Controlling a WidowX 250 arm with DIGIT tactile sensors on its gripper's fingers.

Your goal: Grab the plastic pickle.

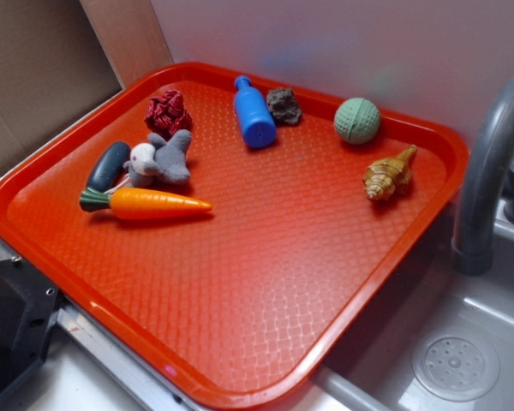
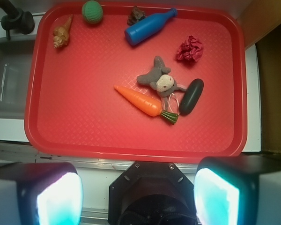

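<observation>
With its fingers spread wide and empty above the tray's near edge, the gripper (image 2: 138,199) faces the plastic pickle (image 2: 191,96), lying beside the plush toy (image 2: 160,80) and carrot (image 2: 144,102); probably light, rigid and slippery, best pinched across its middle.

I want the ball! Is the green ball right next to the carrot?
No, the green ball sits at the tray's far edge, well apart from the carrot.
</observation>
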